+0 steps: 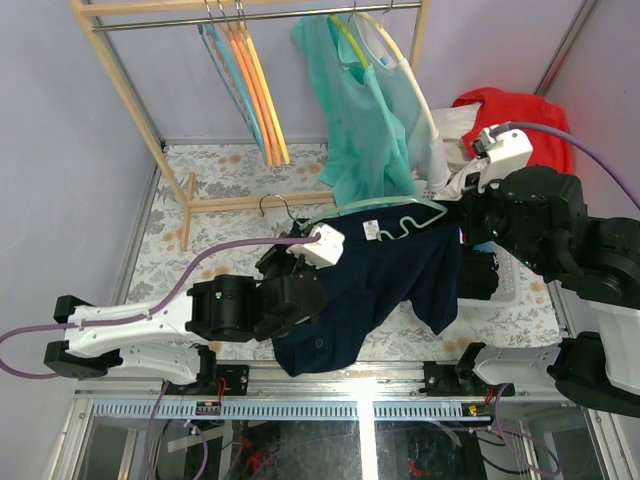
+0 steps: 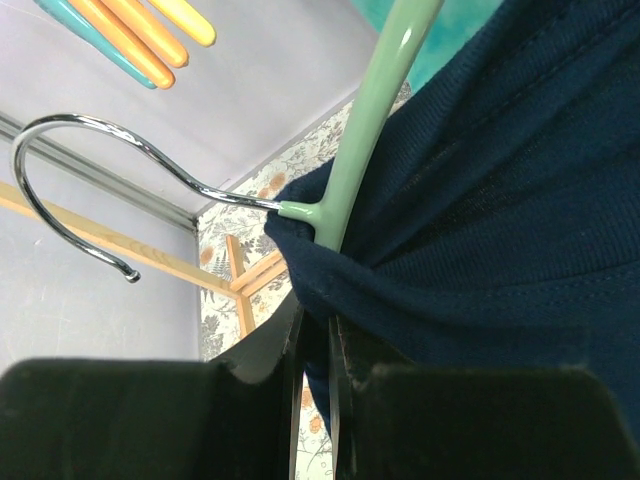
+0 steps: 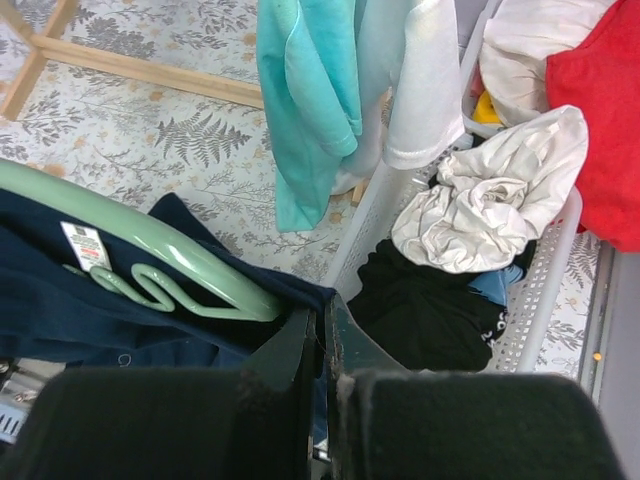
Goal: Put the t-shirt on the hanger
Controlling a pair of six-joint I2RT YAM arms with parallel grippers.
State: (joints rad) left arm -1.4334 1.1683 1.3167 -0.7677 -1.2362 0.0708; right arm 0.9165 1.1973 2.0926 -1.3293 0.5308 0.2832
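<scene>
A: The left gripper (image 2: 312, 340) was clamped tight on the t-shirt (image 2: 500, 230), with the hanger (image 2: 370, 120) neck just ahead of its fingertips.
B: And the right gripper (image 3: 322, 335) was pinching navy cloth, the hanger's end touching its fingers.

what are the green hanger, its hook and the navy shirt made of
The hanger looks like moulded plastic: pale mint, smooth and glossy, with a light streak along its arm. The hook is probably steel wire, chromed judging by its mirror-like reflections. The t-shirt is a knitted cloth, possibly cotton jersey: matte navy, with a fine knit texture and stitched seams showing.
</scene>
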